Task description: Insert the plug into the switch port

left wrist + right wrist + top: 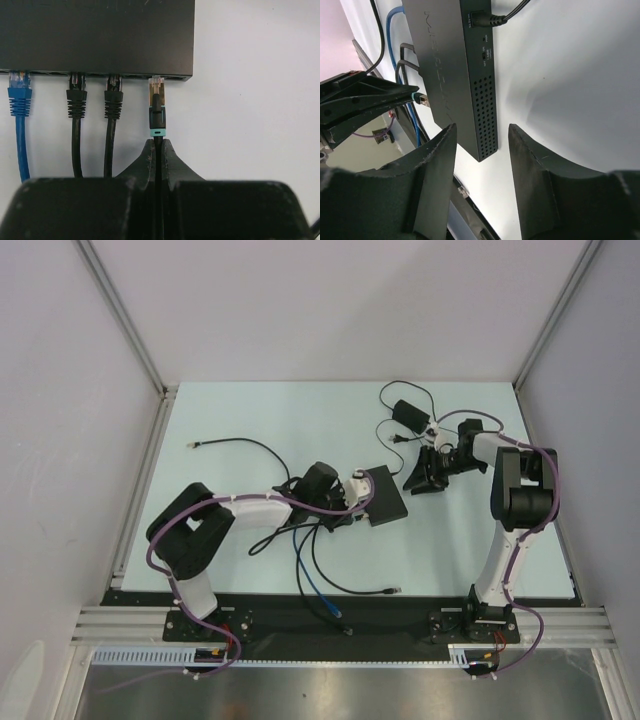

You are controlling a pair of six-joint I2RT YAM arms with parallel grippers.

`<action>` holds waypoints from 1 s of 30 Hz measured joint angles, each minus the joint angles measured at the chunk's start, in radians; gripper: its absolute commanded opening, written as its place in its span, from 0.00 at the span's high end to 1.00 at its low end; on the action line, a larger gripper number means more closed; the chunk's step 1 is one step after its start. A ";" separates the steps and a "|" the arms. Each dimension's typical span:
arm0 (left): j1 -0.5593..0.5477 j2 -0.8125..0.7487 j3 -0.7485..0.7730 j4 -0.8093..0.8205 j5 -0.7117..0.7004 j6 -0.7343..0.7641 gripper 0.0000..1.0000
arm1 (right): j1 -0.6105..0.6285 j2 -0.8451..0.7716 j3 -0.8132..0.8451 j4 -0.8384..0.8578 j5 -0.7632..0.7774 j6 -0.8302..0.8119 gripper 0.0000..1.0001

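Holding the plug [157,95] at the left edge of the switch [100,35], mid-table.

The switch is a flat, thin, matte-black box lying on the pale table [250,420] a little right of centre, with a grid of vent holes on one narrow side and a power lead in that same side. A blue cable [20,100] and two black cables [76,100] are already in ports along its left edge. The plug has a clear tip, a gold body and a teal collar; its tip is at the mouth of the next port toward the front, with most of its body outside. The left gripper [158,150] has its fingers pressed together on the plug's black cable just behind the collar. The right gripper [482,131] hangs just right of the switch, fingers spread and holding nothing.
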 measured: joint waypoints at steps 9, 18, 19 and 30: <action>-0.002 0.000 -0.007 0.024 -0.011 0.000 1.00 | 0.030 0.000 -0.042 0.025 -0.027 0.037 0.54; -0.002 0.020 -0.010 0.043 -0.014 0.001 0.99 | 0.041 0.000 -0.042 0.031 -0.058 0.069 0.56; -0.002 0.026 -0.010 0.043 -0.019 0.001 1.00 | 0.041 0.002 -0.042 0.031 -0.062 0.071 0.56; -0.003 0.038 -0.028 0.078 -0.034 0.009 1.00 | 0.039 0.028 -0.040 0.031 -0.088 0.098 0.55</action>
